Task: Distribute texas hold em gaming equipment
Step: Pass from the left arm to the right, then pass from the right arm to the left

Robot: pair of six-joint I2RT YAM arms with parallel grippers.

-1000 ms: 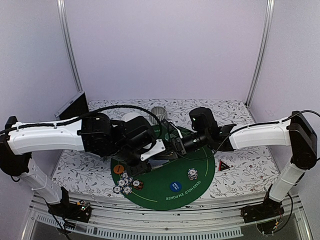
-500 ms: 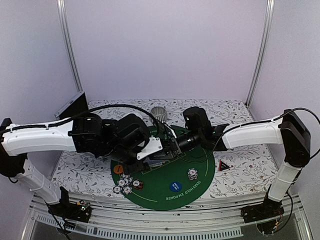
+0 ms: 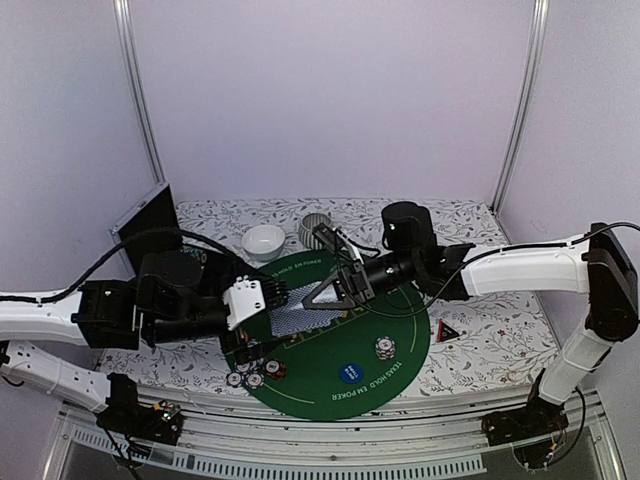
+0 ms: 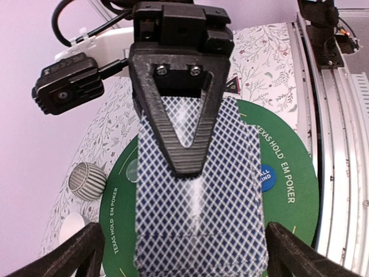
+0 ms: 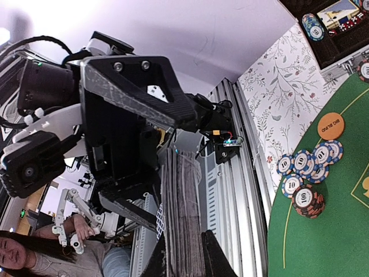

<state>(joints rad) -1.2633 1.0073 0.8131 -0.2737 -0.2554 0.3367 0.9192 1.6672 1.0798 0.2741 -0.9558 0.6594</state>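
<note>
A deck of grey-blue-backed playing cards (image 3: 292, 320) hangs over the green mat (image 3: 320, 388), with my right gripper (image 3: 325, 297) shut on its far end. From the left wrist, the cards (image 4: 202, 219) fill the middle, one black right finger (image 4: 179, 115) lying flat on them. My left gripper (image 4: 184, 259) is open, its fingertips (image 4: 63, 257) wide on either side of the deck's near end. The right wrist view shows the deck (image 5: 184, 219) edge-on in my right gripper (image 5: 183, 259). Striped chips (image 3: 252, 374), a chip stack (image 3: 385, 347), a blue button (image 3: 349, 372) and an orange button (image 5: 330, 125) lie on the mat.
A small red-black triangle (image 3: 449, 330) lies on the flowered cloth right of the mat. A white bowl (image 3: 264, 241) and a striped grey bowl (image 3: 316, 228) stand behind the mat. An open black case (image 3: 150, 215) sits at the back left.
My left gripper has let go of the deck, opened wide and risen a little. My right gripper has closed on the cards and now holds them alone.
</note>
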